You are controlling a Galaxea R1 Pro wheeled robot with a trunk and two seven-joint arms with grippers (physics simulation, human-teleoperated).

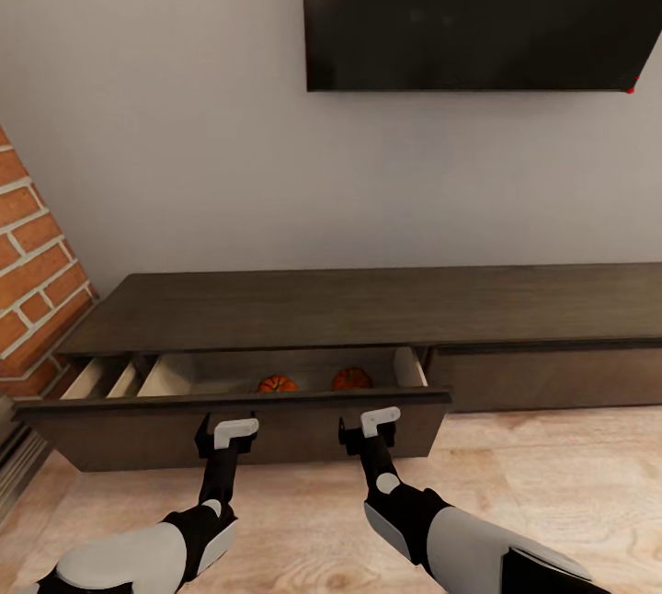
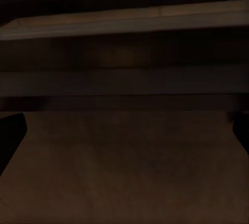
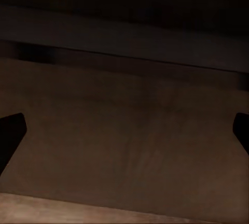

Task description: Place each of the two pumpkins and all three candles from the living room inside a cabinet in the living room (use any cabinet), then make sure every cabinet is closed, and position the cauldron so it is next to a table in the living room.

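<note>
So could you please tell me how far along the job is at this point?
Done: both pumpkins lie inside the open drawer of the cabinet. In hand: left hand and right hand are at the drawer front, seemingly to push it shut. Left: closing it; candles and cauldron are unaccounted for.

No text, label, brand, number or sign can be read anywhere. The flat black wall-mounted screen (image 1: 478, 10) is blank, the long low dark brown wooden cabinet (image 1: 368, 304) has plain fronts with no markings, and the red brick wall (image 1: 32, 254) bears no lettering. Both wrist views are dark and blurred, with nothing legible in them.
</note>
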